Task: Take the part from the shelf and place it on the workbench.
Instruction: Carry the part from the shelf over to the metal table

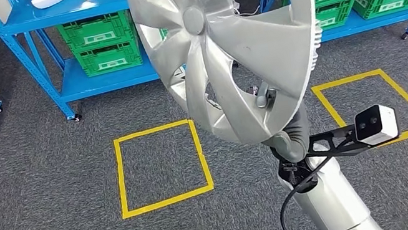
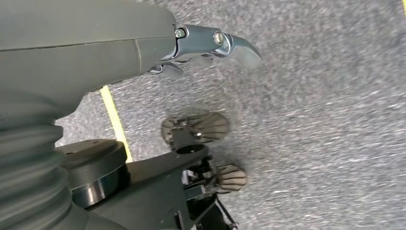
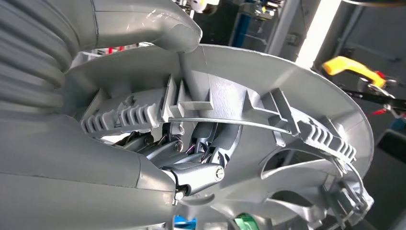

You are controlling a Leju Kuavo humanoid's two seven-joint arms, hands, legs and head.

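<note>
Facing the camera (tilted upright), hubcap (image 1: 226, 41) in right robot hand (image 1: 271, 116).

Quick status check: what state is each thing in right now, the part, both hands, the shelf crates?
Wheel cover: lifted off the shelf, held upright in front of the head camera, not yet set down.
Right hand: grips the wheel cover's rim, fingers through a spoke opening.
Left hand: empty, hanging over the carpet.
Green crates: on the blue shelf.
</note>
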